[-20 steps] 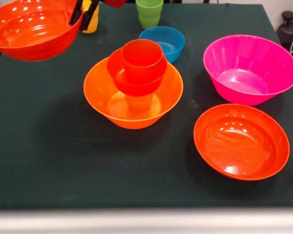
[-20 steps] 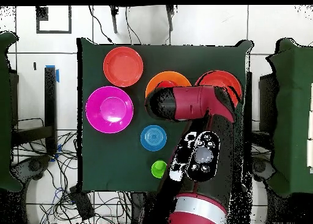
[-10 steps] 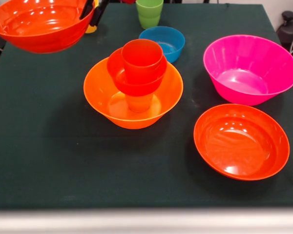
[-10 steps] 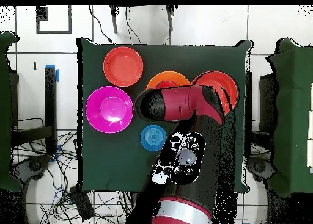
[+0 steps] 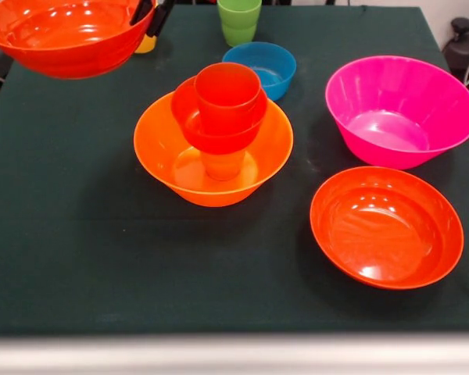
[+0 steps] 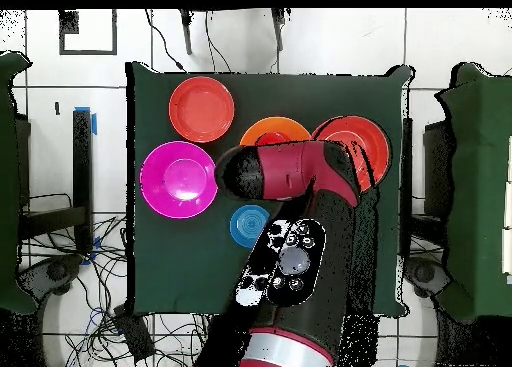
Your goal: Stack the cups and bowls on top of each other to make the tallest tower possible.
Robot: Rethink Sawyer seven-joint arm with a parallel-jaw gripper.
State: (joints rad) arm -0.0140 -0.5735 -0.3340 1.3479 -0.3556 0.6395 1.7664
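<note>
While the end effector (image 5: 150, 13) pinches the rim of a wide red-orange bowl (image 5: 62, 35) held aloft over the bench's (image 5: 78, 258) far left corner, the tower (image 5: 219, 117) in the large orange bowl (image 5: 160, 152) mid-bench probably needs a level, centred, slow placement.

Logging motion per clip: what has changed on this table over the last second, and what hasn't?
The gripper, shut on the rim of the wide red-orange bowl, has carried it slightly higher and a little toward the tower in the front view. Overhead, the arm has swung across and now hides the green cup. The tower, blue bowl, magenta bowl and other red-orange bowl stayed put.
</note>
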